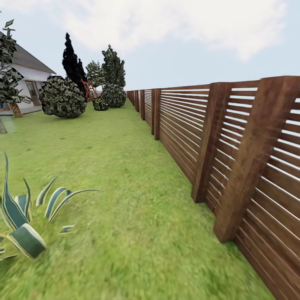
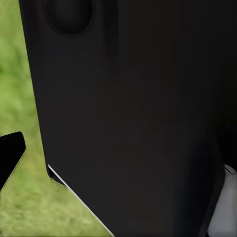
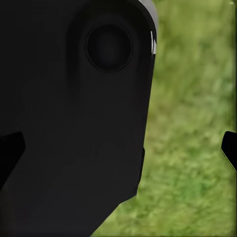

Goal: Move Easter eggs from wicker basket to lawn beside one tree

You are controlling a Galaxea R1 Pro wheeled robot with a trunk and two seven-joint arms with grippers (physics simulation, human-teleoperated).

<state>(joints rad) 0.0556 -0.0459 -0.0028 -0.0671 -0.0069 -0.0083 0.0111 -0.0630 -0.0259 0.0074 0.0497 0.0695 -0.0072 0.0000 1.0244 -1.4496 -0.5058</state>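
**Along the fence line: garden scene, robot in transit**

Along the right side of the head view, a brown horizontal-slat fence (image 1: 233,141) runs from the near foreground back toward the far end of the garden, its thick posts standing on the grass. The lawn (image 1: 125,175) is a wide, flat stretch of bright green, slightly mottled grass filling the ground from the fence leftward.

At the near left, a spiky plant (image 1: 25,221) with blue-green, pale-edged leaves is cut off by the frame edge. At the far left stands a white house (image 1: 29,75) with a grey roof, partly hidden behind a palm (image 1: 10,79) that is also cropped by the edge. Further back stand round shrubs (image 1: 62,96), a dark narrow conifer (image 1: 71,62) and a leafy green tree (image 1: 113,66). A reddish object beside the conifer is too small to identify. Pale sky with cloud lies above.

Both wrist views are blurred. In each, a large black robot body part (image 2: 133,113) blocks most of the frame, with blurred grass beside it.

Left claw: one dark fingertip (image 2: 11,153) shows at the frame edge; opening state cannot be determined.

Right claw (image 3: 118,150): dark fingertips show at opposite frame edges, set wide apart, gripping nothing.
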